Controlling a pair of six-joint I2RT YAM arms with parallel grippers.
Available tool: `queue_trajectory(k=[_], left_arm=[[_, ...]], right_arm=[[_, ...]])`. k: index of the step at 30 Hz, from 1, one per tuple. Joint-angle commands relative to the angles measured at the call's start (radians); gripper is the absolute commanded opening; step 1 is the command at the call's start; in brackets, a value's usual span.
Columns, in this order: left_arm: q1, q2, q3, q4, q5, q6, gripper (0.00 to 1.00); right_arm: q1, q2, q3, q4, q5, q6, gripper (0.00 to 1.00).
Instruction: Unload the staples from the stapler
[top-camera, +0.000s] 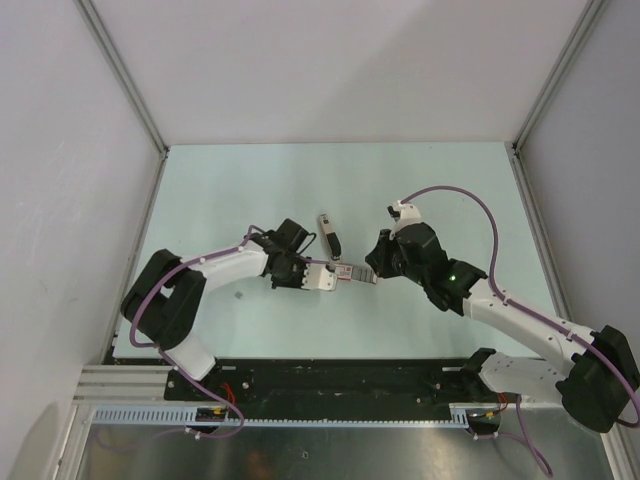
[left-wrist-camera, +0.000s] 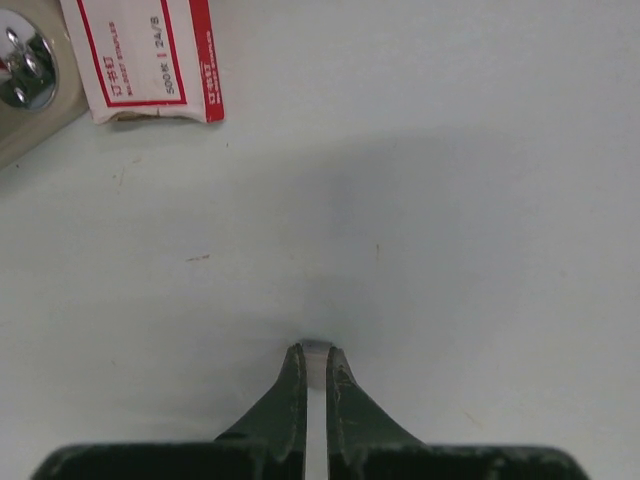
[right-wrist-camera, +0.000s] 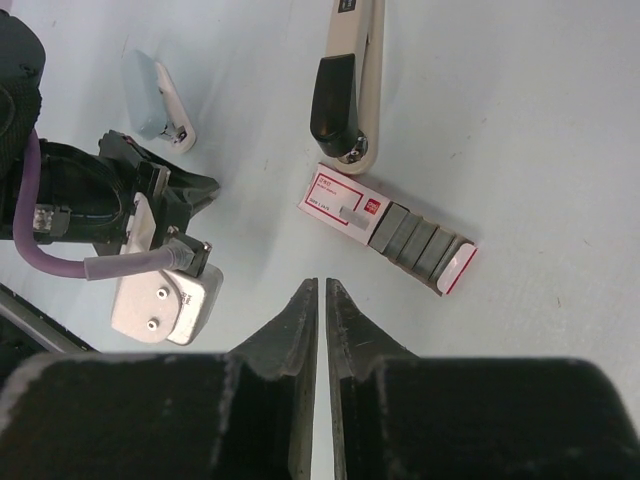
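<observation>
I saw the stapler (right-wrist-camera: 345, 90) lying flat near the middle of the pale table (top-camera: 250, 180), on the far side of both grippers, its black top part facing my right wrist camera and its grey-beige body running away from it. Neither arm touched it. Just beside its near end lay a red-and-white staple box (right-wrist-camera: 340, 200), with its inner tray slid partly out and 4 grey blocks of staples showing in a row; I could not tell whether the box corner actually met the stapler. The left gripper (left-wrist-camera: 312, 352) was clenched, its 2 fingers drawn together on a small greyish piece above bare table. In its own view the box sat well off to the upper left, and a beige corner of the stapler with a shiny rivet showed at the left edge. The right gripper (right-wrist-camera: 320, 285) had its 2 fingers pressed nearly together with nothing between them, pointing down at the table short of the box. From the right wrist I could see the left arm (right-wrist-camera: 100, 200) close by on the left, with its purple cable and white camera housing. A small pale-blue object (right-wrist-camera: 155, 95) with a metal end lay on the table beyond that arm; I could not tell what it was.
</observation>
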Motion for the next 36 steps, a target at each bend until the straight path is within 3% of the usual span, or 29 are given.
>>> queue_trajectory(k=[1, 9, 15, 19, 25, 32, 36], left_arm=[[-0.005, 0.019, -0.011, -0.017, -0.016, -0.056, 0.0], [0.004, -0.102, 0.154, -0.043, 0.056, -0.274, 0.0], [0.087, -0.241, 0.407, -0.053, 0.388, -0.612, 0.0], [0.18, -0.274, 0.504, 0.003, 0.649, -0.894, 0.0], [0.247, -0.329, 0.441, 0.303, 0.85, -1.326, 0.0], [0.254, -0.366, 0.234, 0.885, 0.899, -1.916, 0.0], [0.254, -0.374, 0.151, 1.03, 0.895, -2.06, 0.0]], right_arm=[[-0.003, -0.023, -0.006, 0.025, 0.003, -0.006, 0.11], [-0.004, -0.032, -0.006, 0.052, -0.016, -0.003, 0.11], [-0.008, -0.064, -0.005, 0.137, -0.061, 0.019, 0.21], [-0.008, -0.083, -0.005, 0.236, -0.081, 0.03, 0.36], [-0.012, -0.098, -0.004, 0.422, -0.245, 0.053, 0.46], [-0.056, -0.107, 0.007, 0.606, -0.428, 0.15, 0.59], [-0.067, -0.108, 0.012, 0.645, -0.449, 0.172, 0.6]])
